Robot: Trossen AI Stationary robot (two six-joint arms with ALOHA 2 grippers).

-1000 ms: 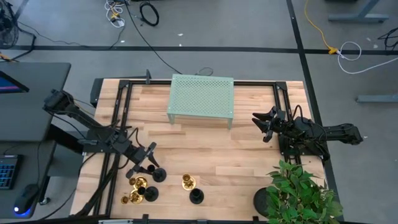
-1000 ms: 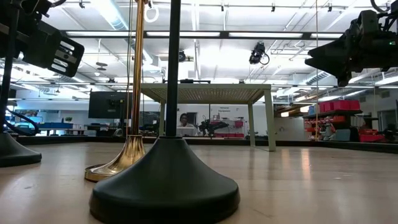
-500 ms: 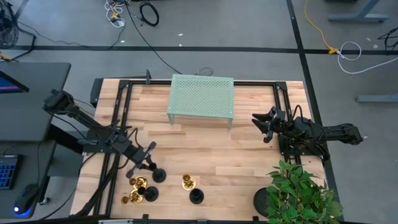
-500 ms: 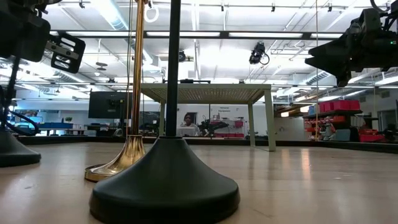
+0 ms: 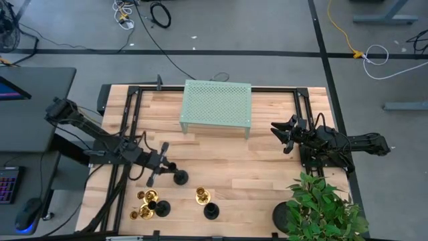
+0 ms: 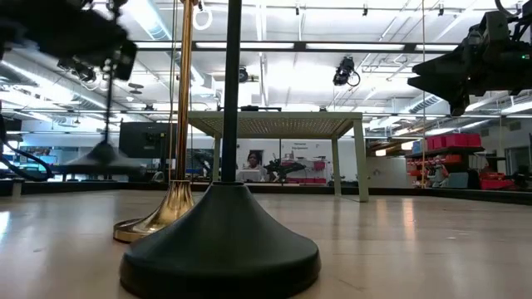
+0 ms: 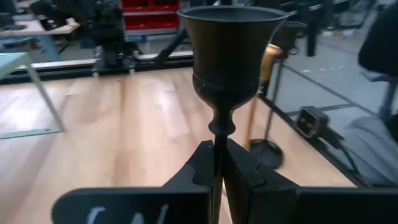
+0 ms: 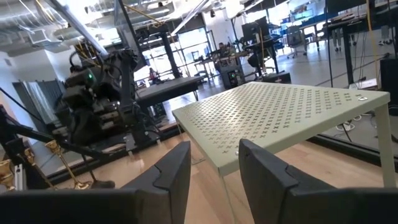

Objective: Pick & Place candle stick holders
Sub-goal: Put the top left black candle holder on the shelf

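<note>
Your left gripper [image 5: 162, 164] has its jaws clamped on the thin stem of a black candlestick holder [image 5: 179, 177], just below the cup, as the left wrist view shows; the holder [image 6: 105, 149] hangs clear of the worktop [image 5: 267, 167] in the low view, inward from the left edge. Your other holders stay near the front edge: brass ones [image 5: 148, 197] [image 5: 142, 213] [image 5: 202, 195] and black ones [image 5: 162, 208] [image 5: 210, 212]. Your right gripper [image 5: 279, 134] waits near the right edge beside the green perforated stand [image 5: 216, 104], jaws apart and holding nothing.
</note>
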